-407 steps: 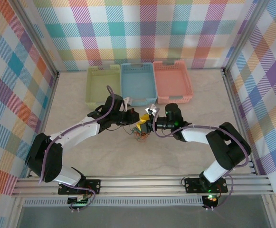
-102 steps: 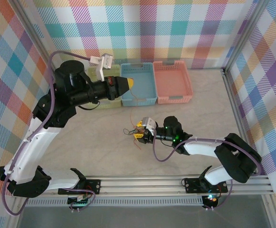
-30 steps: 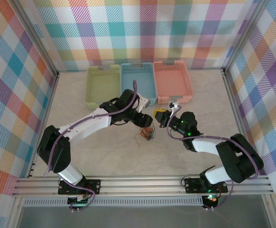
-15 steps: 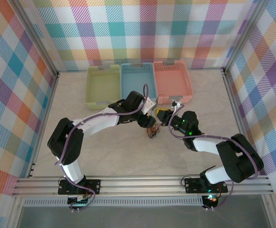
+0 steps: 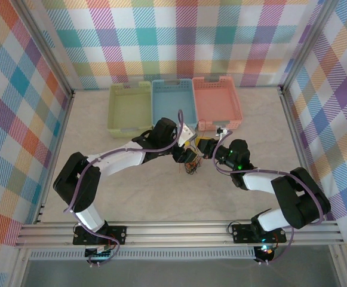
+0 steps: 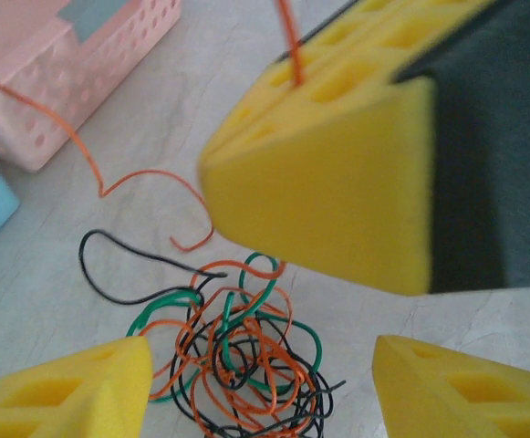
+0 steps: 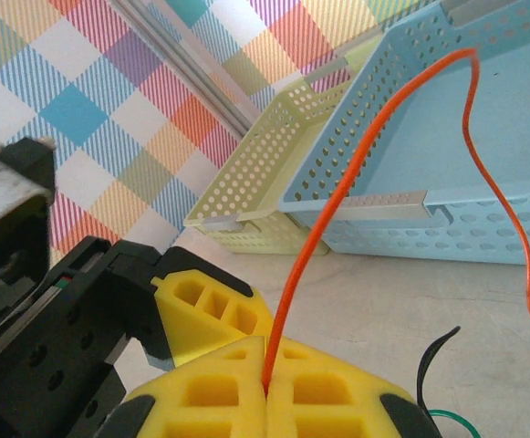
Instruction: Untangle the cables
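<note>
Lying on the pale tabletop [image 5: 131, 191] is the knot of cables [image 5: 190, 168], orange, green and black strands wound together. In the overhead view it sits at about 6 o'clock from the seam between the blue basket [image 5: 164, 101] and the pink basket [image 5: 217, 101]. A yellow-green basket [image 5: 129, 109] stands just beside the blue one, at its 9 o'clock.

The left jaws are spread wide. In the left wrist view their yellow pads [image 6: 73, 392] sit in the bottom corners, at 7 and 5 o'clock, and the knot shows on the tabletop between them. Whether either pad touches a strand cannot be told. A black loop [image 6: 109, 265] sticks out of the knot at 10 o'clock. A loose orange curl [image 6: 146, 178] lies at 11 o'clock, towards the pink basket.

The right jaws are pressed together, pinching a single orange wire [image 7: 337, 196]. In the right wrist view the wire comes out of the seam between the two yellow pads [image 7: 210, 397]. It rises towards 1 o'clock across the blue basket, bends over and drops along the right edge. In the overhead view these jaws are near the knot, at its 1 o'clock. In the left wrist view they also sit at 1 o'clock of the knot, close to the left pads.
</note>
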{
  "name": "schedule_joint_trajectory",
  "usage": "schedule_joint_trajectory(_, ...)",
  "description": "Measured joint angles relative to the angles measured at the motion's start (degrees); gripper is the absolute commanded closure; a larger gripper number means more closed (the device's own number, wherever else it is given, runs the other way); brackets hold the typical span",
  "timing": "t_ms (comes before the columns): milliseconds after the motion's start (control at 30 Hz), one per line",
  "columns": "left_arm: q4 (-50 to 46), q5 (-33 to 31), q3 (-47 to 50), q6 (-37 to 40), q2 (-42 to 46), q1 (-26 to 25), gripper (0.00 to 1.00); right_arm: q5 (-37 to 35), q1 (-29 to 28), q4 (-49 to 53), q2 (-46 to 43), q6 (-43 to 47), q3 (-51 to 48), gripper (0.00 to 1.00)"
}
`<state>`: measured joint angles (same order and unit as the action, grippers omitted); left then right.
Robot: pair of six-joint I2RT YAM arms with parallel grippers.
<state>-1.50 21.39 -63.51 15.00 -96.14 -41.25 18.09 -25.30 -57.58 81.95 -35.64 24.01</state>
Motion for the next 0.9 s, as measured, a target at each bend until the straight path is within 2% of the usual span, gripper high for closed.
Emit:
schedule_joint_trajectory(167,4.09,2.47,2.95,3.17,0.13,0.00,0.33,0.20,0.63,1.11,-0.85,-0.81,0.00,1.00)
schedule_joint_trajectory(433,9.44,4.66,0.46,5.77,-2.80,0.00,0.35,0.44,0.87,2.80,-2.91,-1.07,0.00,1.00)
schedule_joint_trajectory(600,12.13,5.07,-2.29,5.90,-6.82,0.00,0.41,0.39,1.29,3.32,-4.20,-1.11,0.00,1.00)
schedule_joint_trajectory(767,15.41,4.57,-3.13,5.42,-9.64,0.00,0.54,0.48,1.33,3.65,-4.24,-1.27,0.00,1.00)
schedule_joint_trajectory(900,18.82,3.72,-3.50,4.46,-11.47,0.00,0.57,0.66,1.33,3.67,-4.24,-1.44,0.00,1.00)
